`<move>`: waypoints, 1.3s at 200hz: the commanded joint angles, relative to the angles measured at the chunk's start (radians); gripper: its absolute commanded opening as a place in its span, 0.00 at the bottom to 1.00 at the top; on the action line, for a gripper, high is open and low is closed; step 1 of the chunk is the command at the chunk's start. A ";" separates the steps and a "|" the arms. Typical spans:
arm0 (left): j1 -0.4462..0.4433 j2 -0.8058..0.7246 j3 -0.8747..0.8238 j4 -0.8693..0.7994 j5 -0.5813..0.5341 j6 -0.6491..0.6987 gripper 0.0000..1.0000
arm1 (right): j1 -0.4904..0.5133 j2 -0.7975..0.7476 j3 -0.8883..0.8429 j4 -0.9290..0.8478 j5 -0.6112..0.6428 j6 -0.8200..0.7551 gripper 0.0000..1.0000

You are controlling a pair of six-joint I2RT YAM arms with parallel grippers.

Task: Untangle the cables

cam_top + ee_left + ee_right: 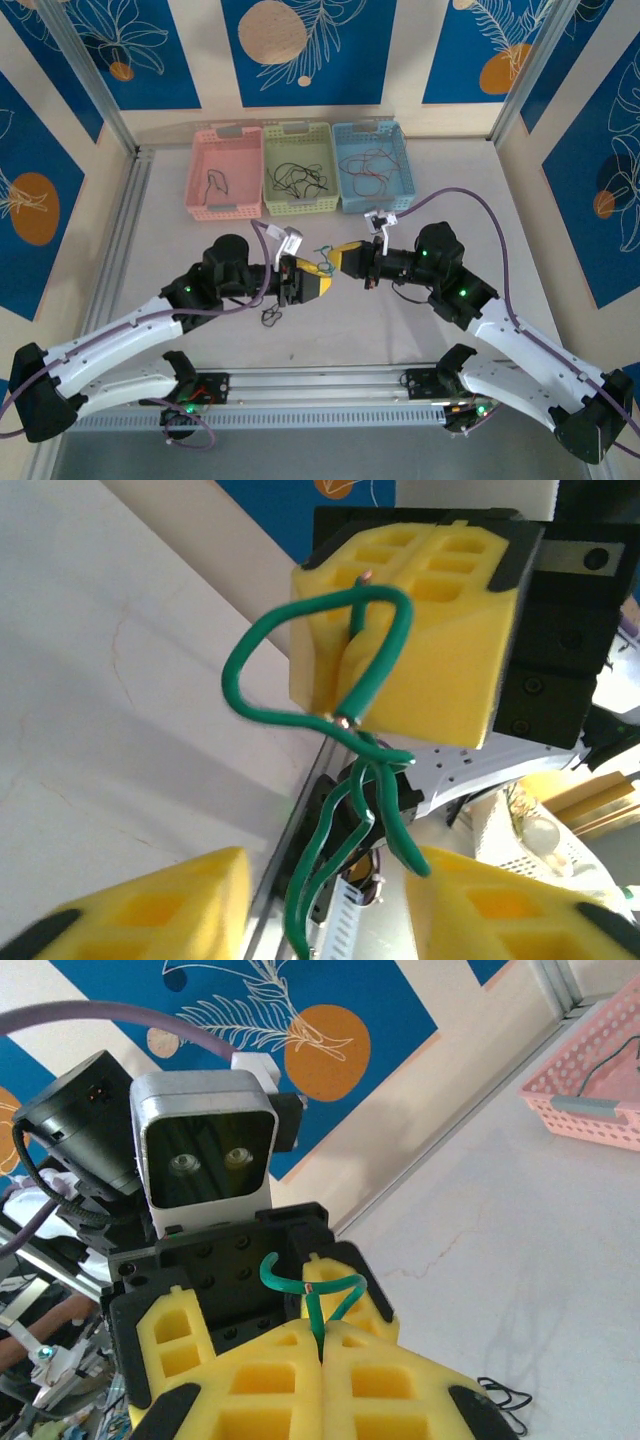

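Over the bench (180,240): green cable (300,605) between the two grippers.
The left gripper (322,284) is open, fingers either side of the cable's dangling strands (contact not clear); black cables (272,316) lie on the bench just below it. The right gripper (345,258) is closed tight, pinching the green loop.

White shells are covering the long links of the left arm (110,345) and right arm (520,345), with black housings capping the joints and green lights (462,293) glowing there. Lilac cables (100,1013) are trailing along both. Yellow pocketed foam pads (420,650) are lining the jaws; black screwed mounts (560,640) are backing them.
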 commanded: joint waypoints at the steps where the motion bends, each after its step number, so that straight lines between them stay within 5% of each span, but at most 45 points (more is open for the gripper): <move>1: 0.007 0.002 -0.012 0.075 0.028 -0.004 0.34 | 0.005 -0.018 -0.014 0.043 0.024 0.036 0.00; 33: 0.007 -0.003 -0.010 0.041 -0.018 -0.001 0.00 | 0.005 -0.024 -0.021 0.041 0.030 0.038 0.00; 124: 0.007 -0.136 -0.082 -0.098 -0.238 -0.014 0.00 | -0.045 -0.219 -0.125 -0.023 0.339 0.080 0.00; 183: 0.008 -0.287 -0.086 -0.247 -0.474 0.053 0.00 | -0.061 -0.254 -0.145 -0.137 0.391 0.118 0.00; 231: 0.010 -0.203 0.002 -0.398 -0.565 0.123 0.00 | -0.081 -0.214 -0.124 -0.116 0.366 0.108 0.00; 260: 0.086 -0.119 0.085 -0.439 -0.645 0.177 0.00 | -0.102 -0.195 -0.095 -0.191 0.438 0.047 0.54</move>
